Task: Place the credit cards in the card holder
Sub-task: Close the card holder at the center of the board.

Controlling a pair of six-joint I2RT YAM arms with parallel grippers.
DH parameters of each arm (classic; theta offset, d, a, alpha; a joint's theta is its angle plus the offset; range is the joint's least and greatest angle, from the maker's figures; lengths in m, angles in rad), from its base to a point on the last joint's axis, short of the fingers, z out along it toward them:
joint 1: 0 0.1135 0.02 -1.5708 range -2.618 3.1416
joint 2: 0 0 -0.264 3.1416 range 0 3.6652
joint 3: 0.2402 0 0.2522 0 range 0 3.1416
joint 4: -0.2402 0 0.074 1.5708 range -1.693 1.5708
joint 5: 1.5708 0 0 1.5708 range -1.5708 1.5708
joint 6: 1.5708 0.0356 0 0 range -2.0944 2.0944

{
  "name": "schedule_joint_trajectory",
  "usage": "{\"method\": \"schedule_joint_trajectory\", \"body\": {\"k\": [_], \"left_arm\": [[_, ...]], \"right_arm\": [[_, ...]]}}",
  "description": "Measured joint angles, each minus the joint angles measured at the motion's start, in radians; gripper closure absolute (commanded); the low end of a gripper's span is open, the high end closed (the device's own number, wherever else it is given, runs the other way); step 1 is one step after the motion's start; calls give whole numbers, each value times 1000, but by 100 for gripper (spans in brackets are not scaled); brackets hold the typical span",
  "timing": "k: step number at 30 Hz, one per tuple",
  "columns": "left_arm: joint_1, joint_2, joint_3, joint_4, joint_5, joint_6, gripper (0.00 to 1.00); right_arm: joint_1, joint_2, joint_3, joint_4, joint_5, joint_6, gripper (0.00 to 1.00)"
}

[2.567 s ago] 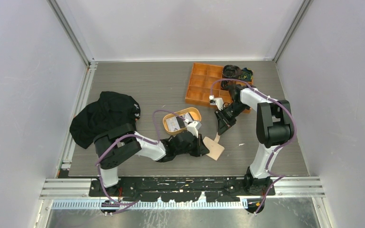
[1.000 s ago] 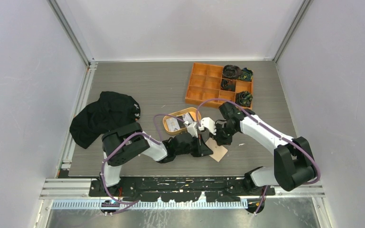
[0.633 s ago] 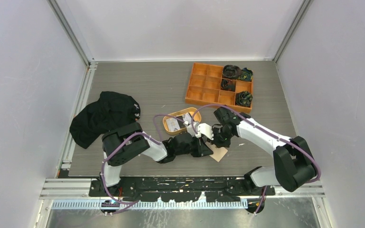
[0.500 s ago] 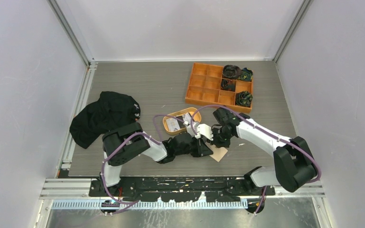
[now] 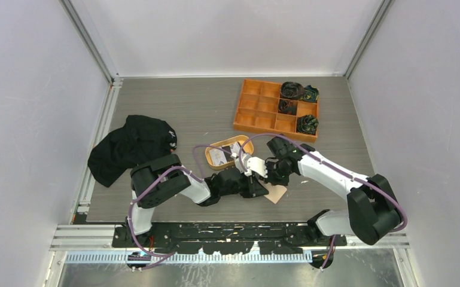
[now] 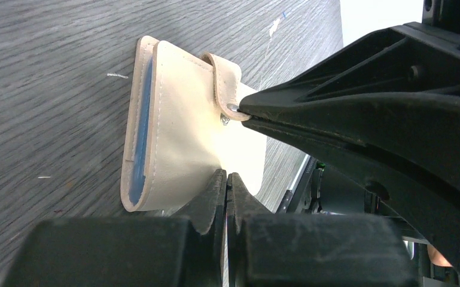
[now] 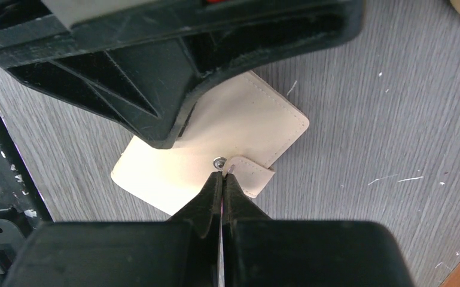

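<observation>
Since the earliest frame, we see the right arm swung away from the orange box (image 5: pixel 257 110). It now reaches low, and the right gripper (image 5: pixel 267 174) meets the left gripper (image 5: pixel 262 190) at the card holder (image 5: pixel 277 192) on the table (image 5: pixel 185 113). Both jaws are together, the right tips touching the snap tab (image 6: pixel 224 84). Only the edge of a blue card (image 6: pixel 140 137) shows inside, and we cannot tell whether the tab is pinched.
</observation>
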Motion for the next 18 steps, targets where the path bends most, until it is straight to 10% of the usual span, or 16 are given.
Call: {"method": "schedule_joint_trajectory", "body": {"k": [18], "left_arm": [[1, 3, -3, 8, 5, -1, 100]], "right_arm": [[59, -13, -21, 10, 74, -5, 99]]}}
